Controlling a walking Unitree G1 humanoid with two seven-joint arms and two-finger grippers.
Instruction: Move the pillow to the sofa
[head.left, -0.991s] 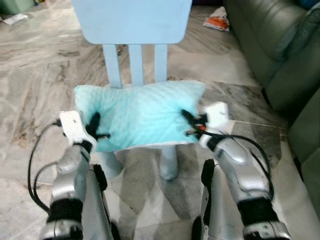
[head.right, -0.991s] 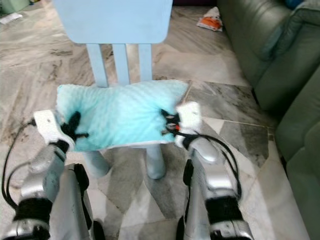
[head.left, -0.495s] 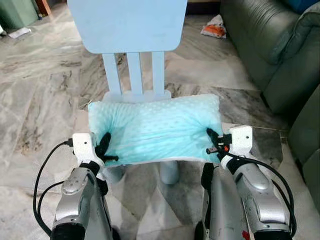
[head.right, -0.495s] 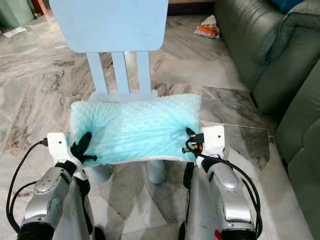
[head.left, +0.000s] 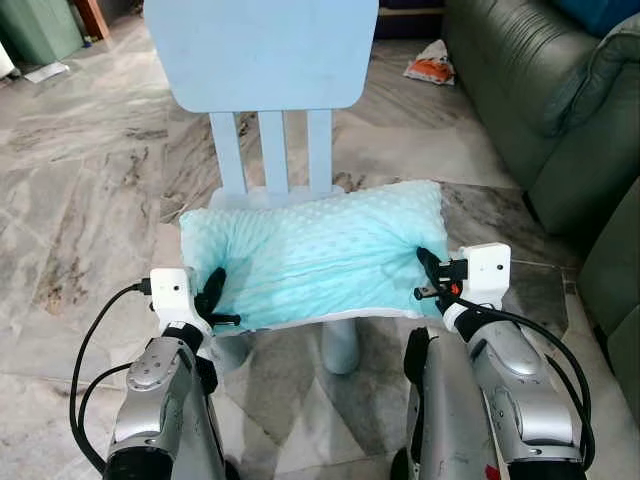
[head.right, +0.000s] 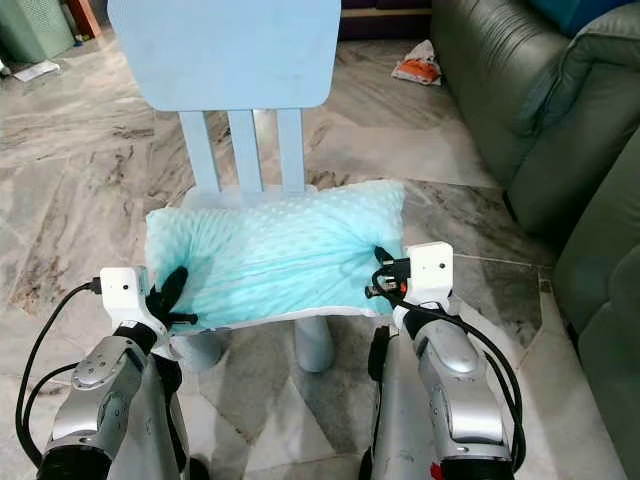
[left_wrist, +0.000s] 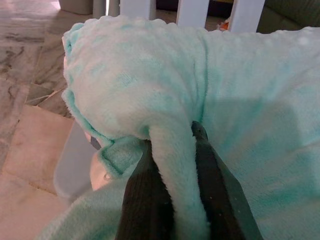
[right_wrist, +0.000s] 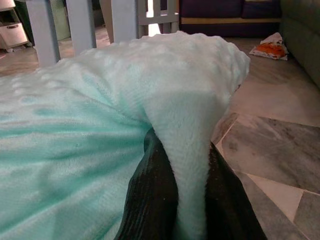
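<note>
- Left wrist view: our left gripper (left_wrist: 172, 200) has both black fingers (left_wrist: 142, 200) clamped on a fold of the pillow (left_wrist: 240, 100), at the pillow's end farthest from the sofa. The right wrist view shows the right gripper (right_wrist: 187, 200) pinching a fold of the other end the same way.
- Since half a second ago both pinches have held and the grippers have kept their places on the near corners of the pillow (head.left: 315, 255). A second ago the head views were tilted and blurred; now they sit level and sharp.
- The pillow lies across the seat of the blue chair (head.left: 262, 60), just in front of its back slats, the sofa-side end overhanging the seat.
- We judge the grasp secure and the lift not clearly begun.
- Beyond and beside the chair stands the green sofa (head.left: 540, 90), well apart from the pillow; the carry remains.
</note>
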